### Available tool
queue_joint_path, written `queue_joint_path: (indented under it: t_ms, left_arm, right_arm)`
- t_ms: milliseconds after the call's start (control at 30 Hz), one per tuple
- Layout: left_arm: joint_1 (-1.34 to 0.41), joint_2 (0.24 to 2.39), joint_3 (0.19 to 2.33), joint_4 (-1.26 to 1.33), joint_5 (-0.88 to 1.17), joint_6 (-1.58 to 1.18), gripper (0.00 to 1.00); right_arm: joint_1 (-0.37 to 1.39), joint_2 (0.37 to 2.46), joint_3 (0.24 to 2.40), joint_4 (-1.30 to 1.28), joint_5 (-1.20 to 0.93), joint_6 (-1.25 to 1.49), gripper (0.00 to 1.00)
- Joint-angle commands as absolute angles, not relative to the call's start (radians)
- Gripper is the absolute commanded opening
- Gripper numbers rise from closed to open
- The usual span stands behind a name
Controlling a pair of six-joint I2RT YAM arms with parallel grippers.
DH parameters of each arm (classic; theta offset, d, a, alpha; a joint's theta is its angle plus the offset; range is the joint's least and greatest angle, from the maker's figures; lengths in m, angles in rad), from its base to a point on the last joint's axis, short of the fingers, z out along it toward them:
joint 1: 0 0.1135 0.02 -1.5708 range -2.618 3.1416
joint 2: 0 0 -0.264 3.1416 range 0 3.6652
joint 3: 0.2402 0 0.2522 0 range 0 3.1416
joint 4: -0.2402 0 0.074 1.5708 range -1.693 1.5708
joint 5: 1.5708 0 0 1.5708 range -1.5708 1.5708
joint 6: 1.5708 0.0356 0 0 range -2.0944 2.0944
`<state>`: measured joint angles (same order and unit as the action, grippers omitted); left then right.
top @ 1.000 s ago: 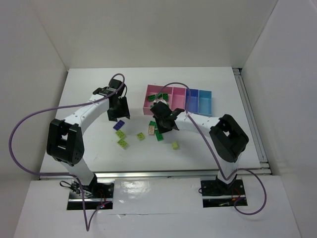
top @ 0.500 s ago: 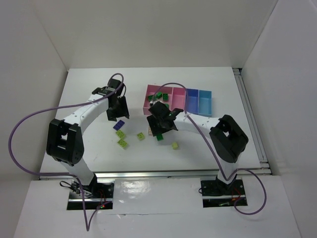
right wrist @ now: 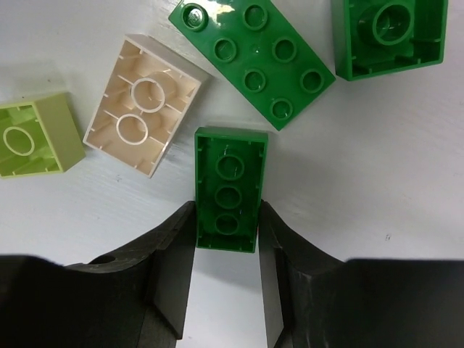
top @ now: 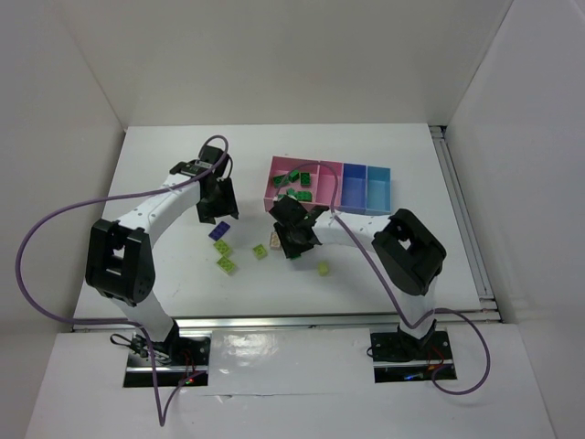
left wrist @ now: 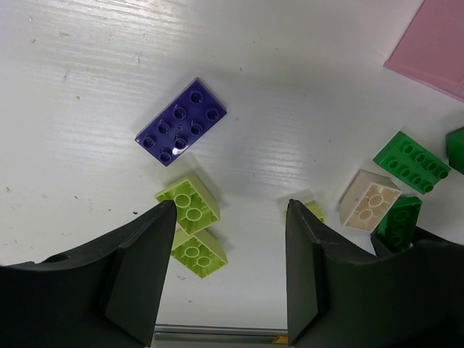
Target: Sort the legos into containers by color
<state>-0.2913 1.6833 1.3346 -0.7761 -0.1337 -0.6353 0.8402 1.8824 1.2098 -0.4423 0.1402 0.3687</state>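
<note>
The right fingers (right wrist: 174,250) are clenched on a small dark green brick (right wrist: 228,181), pressing its two long sides. The brick is hollow side up, on the white desk (right wrist: 406,167) or just above it (I cannot tell which). Just beside it sit a beige brick (right wrist: 145,105), also hollow side up, a long green brick (right wrist: 254,54) with studs showing, a lime brick (right wrist: 36,138) and another green brick (right wrist: 388,32). From above, this cluster lies on the near side of the pink bin (top: 324,187), which holds a few green bricks (top: 292,176). The blue bin (top: 354,187) and light blue bin (top: 379,190) join it on the right. The left fingers (left wrist: 141,268) hang released above the desk, grasping nothing. A purple brick (left wrist: 181,122) and two lime bricks (left wrist: 190,203) lie below them.
</note>
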Motion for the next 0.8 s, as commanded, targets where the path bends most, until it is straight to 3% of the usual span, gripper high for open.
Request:
queue_joint_path:
  t_ms: [0,200,300,333,400,567,600,633,700,767]
  left_arm:
    - [-0.287,1.667,1.328,-0.767,-0.14,-0.64,0.66]
    - [-0.269,1.658,1.319,-0.758,-0.14,-0.64,0.66]
    - [-0.268,1.658,1.31,-0.747,-0.13,-0.64,0.73]
    - [-0.268,1.658,1.31,-0.747,-0.13,-0.64,0.85]
    - [-0.268,1.658,1.31,-0.747,-0.13,-0.64,0.92]
    - [-0.268,1.649,1.31,-0.747,-0.13,-0.64,0.96]
    - [-0.259,1.649,1.31,-0.747,-0.13,-0.628,0.96]
    - [-0.259,1.649,1.31,-0.747,-0.13,-0.618,0.96]
    - [-0.259,1.676,1.31,-0.747,-0.121,-0.606,0.96]
    - [-0.259,1.686,1.31,-0.756,-0.132,-0.595,0.97]
  right_arm:
    - [0.85,1.846,1.221,-0.46,0.181,0.371,0.31]
    - [0.85,1.715,1.272,-0.517,0.291,0.362,0.3]
    - [0.839,1.681,1.304,-0.517,0.353,0.362,0.3]
    - [0.827,1.681,1.325,-0.506,0.362,0.353,0.31]
    - [0.809,1.706,1.354,-0.473,0.371,0.353,0.32]
    - [0.735,1.865,1.581,-0.472,0.405,0.333,0.34]
    - [0.721,1.897,1.624,-0.488,0.405,0.333,0.37]
    - [0.709,1.963,1.667,-0.503,0.405,0.333,0.52]
    - [0.667,2.023,1.802,-0.578,0.387,0.333,0.71]
    - [0.658,2.063,1.865,-0.621,0.387,0.345,0.81]
